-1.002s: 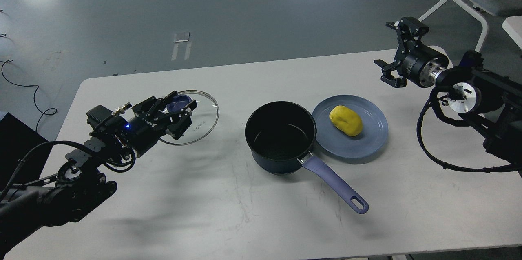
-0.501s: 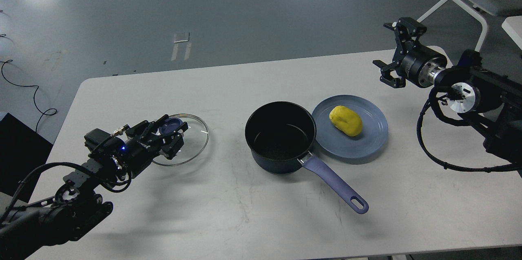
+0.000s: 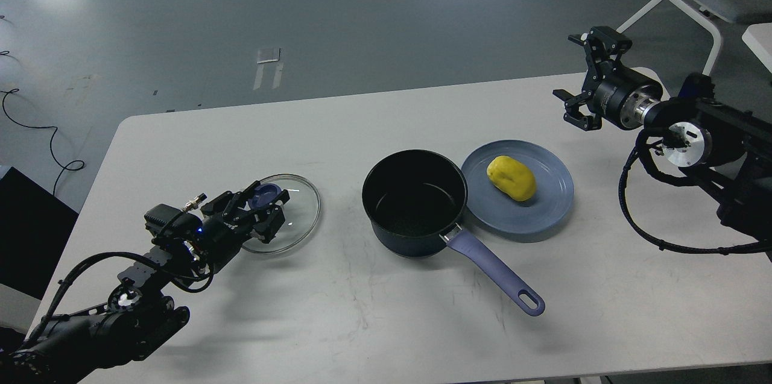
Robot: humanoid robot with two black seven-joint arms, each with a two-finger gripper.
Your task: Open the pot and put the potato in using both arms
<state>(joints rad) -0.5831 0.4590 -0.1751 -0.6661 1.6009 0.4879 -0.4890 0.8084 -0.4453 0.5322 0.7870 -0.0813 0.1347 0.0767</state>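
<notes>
- The worktop [image 3: 338, 324] is a white, scuffed, round-cornered slab; behind it lies grey floor with loose cables at the far left and a white chair frame at the far right.
- The pot [image 3: 415, 202] stands open near the middle, its black inside bare, its blue handle pointing toward the near right.
- Touching its right side is a light-blue plate [image 3: 546, 206] with the potato [image 3: 511, 177] lying on it.
- The lid [image 3: 283, 213] lies left of the pot, apart from it.
- The left hand [image 3: 260, 209] is at the lid's blue knob; whether it grips, I cannot tell.
- The right hand [image 3: 584, 79] hangs beyond the plate, fingers spread wide, holding nothing.
</notes>
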